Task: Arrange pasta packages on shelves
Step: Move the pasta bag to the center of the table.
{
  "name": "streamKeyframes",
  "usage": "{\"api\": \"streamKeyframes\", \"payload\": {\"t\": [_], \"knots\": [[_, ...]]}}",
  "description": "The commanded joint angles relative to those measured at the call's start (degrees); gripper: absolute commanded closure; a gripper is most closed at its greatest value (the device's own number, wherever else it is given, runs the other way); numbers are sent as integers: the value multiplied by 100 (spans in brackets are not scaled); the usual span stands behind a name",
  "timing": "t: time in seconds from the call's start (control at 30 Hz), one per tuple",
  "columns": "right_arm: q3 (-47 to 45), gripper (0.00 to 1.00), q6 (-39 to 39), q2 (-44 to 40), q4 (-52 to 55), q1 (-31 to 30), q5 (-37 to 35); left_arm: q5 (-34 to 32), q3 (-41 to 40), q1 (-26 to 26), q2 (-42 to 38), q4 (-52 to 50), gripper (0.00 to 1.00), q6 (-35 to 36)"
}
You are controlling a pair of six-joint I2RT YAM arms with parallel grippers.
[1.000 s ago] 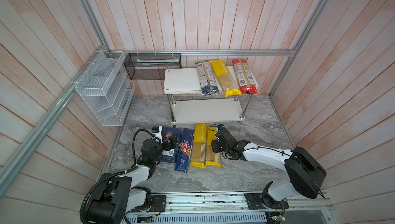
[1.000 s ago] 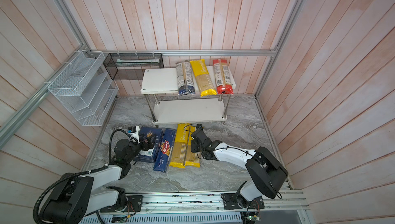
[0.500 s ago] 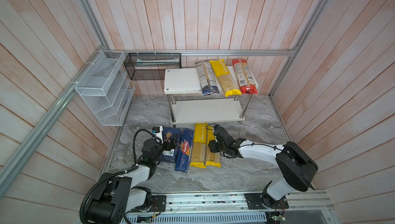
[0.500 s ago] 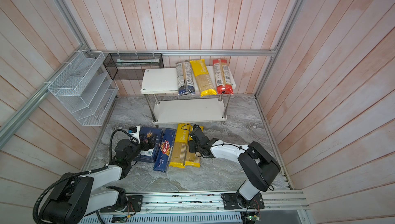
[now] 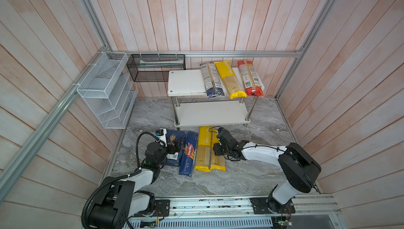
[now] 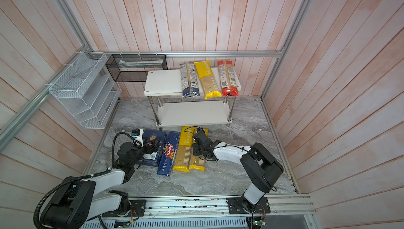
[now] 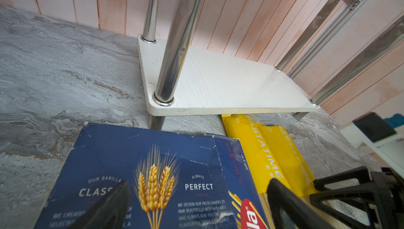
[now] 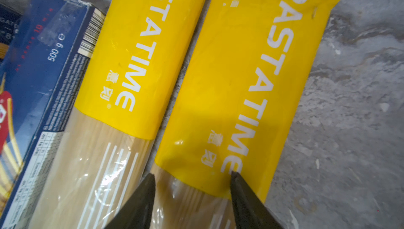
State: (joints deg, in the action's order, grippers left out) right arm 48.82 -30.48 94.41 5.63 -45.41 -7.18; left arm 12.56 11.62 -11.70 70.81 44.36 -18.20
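Observation:
The white shelves (image 5: 188,82) carry a dark-ended clear bag (image 5: 212,79), a yellow bag (image 5: 229,79) and a red-ended bag (image 5: 249,78) on the top board; the lower board (image 5: 209,113) is bare. On the floor in front lie a blue Barilla box (image 5: 173,137), a blue Barilla pack (image 5: 189,154) and two yellow PASTATIME bags (image 5: 203,149) (image 5: 218,163). My right gripper (image 8: 192,174) is open over the right-hand yellow bag (image 8: 240,75), one fingertip at the gap between the bags. My left gripper (image 7: 196,195) hovers open over the Barilla box (image 7: 153,151).
A white wire-mesh organizer (image 5: 105,90) hangs on the left wall and a black mesh basket (image 5: 156,67) on the back wall. Chrome posts (image 7: 175,42) stand at the shelf corners. Bare marble floor (image 5: 262,129) lies to the right of the packs.
My right arm has swung slightly left, its gripper staying over the right-hand yellow bag. The left arm and all packs are unmoved.

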Motion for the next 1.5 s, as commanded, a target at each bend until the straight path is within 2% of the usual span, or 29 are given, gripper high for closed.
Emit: {"api": "streamKeyframes", "payload": {"t": [0.0,0.4,0.73,0.93,1.03,1.1,1.13,1.17,1.2,1.37,1.4,1.43,1.47], "knots": [[10,42,-116,210,553,-27,-204,-79,8,-32,-36,-28,0,70],[-442,42,-159,92,897,62,-304,-90,-99,-26,-143,72,0,44],[-811,41,-149,-647,1298,590,-284,-81,-126,-27,-156,99,0,44],[-474,40,135,-1175,1543,836,-245,-61,-98,-33,-129,69,0,46],[-224,39,408,-1362,1531,810,90,-49,-99,-33,-151,88,0,45],[-152,37,639,-1454,1443,710,288,-43,-122,-29,-156,106,0,58],[-116,34,696,-1484,1437,654,313,-43,-133,-25,-163,121,0,55],[-73,26,763,-1487,1461,619,325,-59,-141,-27,-174,130,0,51],[-29,24,850,-1480,1495,597,371,-76,-151,-26,-191,144,0,52],[156,19,965,-1329,1887,570,114,-123,-155,-33,-191,126,0,26],[146,9,1003,-1299,1885,560,99,-114,-150,-28,-191,125,0,39],[136,2,1031,-1273,1898,551,52,-118,-151,-29,-190,134,0,34],[156,2,1049,-1243,1919,553,42,-134,-151,-30,-198,134,0,35]]}}
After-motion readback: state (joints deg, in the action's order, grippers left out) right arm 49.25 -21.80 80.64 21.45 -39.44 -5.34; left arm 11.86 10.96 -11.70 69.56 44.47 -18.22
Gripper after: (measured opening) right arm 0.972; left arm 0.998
